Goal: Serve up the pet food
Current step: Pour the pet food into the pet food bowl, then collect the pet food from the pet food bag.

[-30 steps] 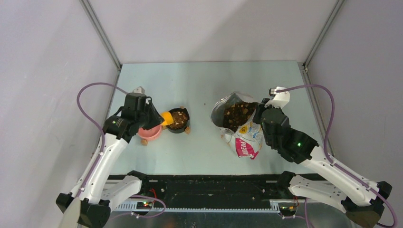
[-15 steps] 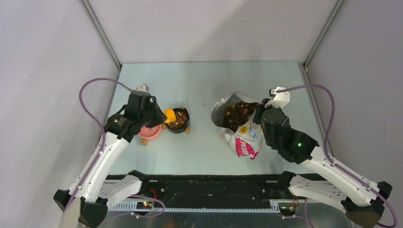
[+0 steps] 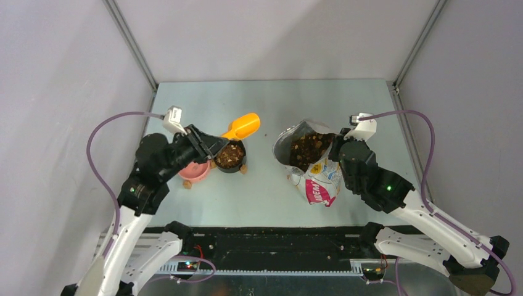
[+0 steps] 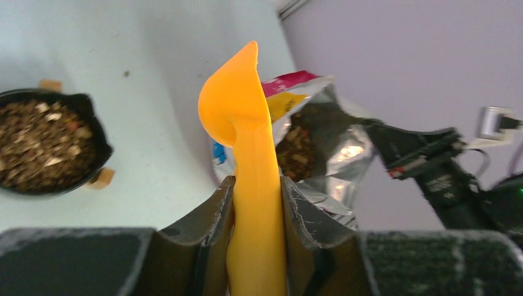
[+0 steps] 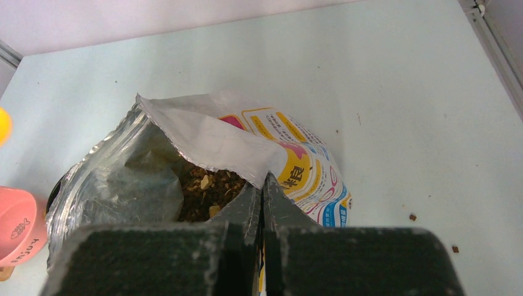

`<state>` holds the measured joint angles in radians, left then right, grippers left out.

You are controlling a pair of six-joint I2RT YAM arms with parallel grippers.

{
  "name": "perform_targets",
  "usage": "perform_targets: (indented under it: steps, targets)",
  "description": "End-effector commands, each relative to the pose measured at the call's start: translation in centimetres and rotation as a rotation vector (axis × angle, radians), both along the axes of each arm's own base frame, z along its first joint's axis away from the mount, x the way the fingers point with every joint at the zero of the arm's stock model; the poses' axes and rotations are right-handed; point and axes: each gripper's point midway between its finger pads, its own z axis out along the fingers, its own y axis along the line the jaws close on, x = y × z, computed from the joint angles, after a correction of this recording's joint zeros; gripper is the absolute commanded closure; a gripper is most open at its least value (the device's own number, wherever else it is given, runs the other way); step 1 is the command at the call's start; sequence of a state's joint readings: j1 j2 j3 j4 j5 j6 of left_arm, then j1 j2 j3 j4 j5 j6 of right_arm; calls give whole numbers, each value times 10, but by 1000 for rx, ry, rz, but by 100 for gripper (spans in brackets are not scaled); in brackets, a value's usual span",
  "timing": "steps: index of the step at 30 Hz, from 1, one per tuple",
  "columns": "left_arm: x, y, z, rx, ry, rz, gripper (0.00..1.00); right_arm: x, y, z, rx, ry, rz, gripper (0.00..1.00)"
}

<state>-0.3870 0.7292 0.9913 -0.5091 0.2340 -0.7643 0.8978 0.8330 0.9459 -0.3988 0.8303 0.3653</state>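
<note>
Brown pet food fills a black bowl (image 3: 230,155) and shows inside the open printed bag (image 3: 321,179). My left gripper (image 3: 213,143) is shut on the handle of a yellow scoop (image 3: 242,126), held raised beyond the bowl with its head toward the bag; no kibble shows on it. The left wrist view has the scoop (image 4: 237,105) upright between the fingers (image 4: 216,209), the bowl's rim (image 4: 92,114) at left, and the bag (image 4: 345,148) behind. My right gripper (image 5: 263,185) is shut on the bag's foil rim (image 5: 216,145), with kibble (image 5: 206,188) just left of it.
A pink bowl (image 3: 195,171) sits left of the black bowl, under my left wrist. A few loose pellets (image 5: 412,217) lie on the table right of the bag. Grey walls close in the pale table on three sides.
My left arm lifted the scoop out of the black bowl and swung it up and to the right. The right arm and the bag have not moved.
</note>
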Motion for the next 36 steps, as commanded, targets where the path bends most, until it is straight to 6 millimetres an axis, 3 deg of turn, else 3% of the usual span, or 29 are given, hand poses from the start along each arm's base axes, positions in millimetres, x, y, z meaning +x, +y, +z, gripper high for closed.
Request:
perform_targets:
  steps: [1, 2, 5, 10, 13, 19, 22, 27, 31, 32, 33, 34, 35, 36]
  targets:
    - [-21, -17, 60, -185, -220, -121, 100, -3, -1, 44, 150, -114, -7, 100]
    - [-25, -19, 74, -221, -276, -144, 100, -3, -1, 43, 149, -113, -6, 100]
    - [-33, -30, 78, -238, -274, -233, 100, -2, -1, 43, 148, -112, -9, 100]
    - [-25, -62, 48, -239, -55, -408, 100, 0, -1, 42, 138, -112, -20, 100]
    - [-13, -74, 21, -195, 91, -410, 100, 0, 0, 41, 135, -110, -19, 100]
    - [-13, -94, 6, -84, 139, -455, 100, -1, -2, 41, 135, -110, -25, 100]
    - [-7, -98, 2, -38, 158, -419, 100, 1, -1, 40, 132, -108, -27, 100]
    - [0, -104, -26, 113, 267, -371, 100, 1, 2, 39, 131, -104, -14, 100]
    - [3, -111, -28, 210, 298, -352, 100, 0, 2, 40, 135, -105, -13, 100]
    - [2, -114, -37, 244, 330, -352, 100, 0, 2, 40, 134, -104, -12, 100]
    - [8, -114, -30, 260, 309, -318, 100, 0, 2, 40, 134, -105, -12, 100]
    - [5, -116, -40, 303, 343, -310, 100, 1, 1, 40, 132, -106, -16, 100]
    - [12, -115, -30, 326, 313, -265, 100, 1, 2, 39, 128, -105, -16, 100]
    - [11, -114, -40, 372, 354, -252, 100, 1, 2, 39, 126, -104, -15, 100]
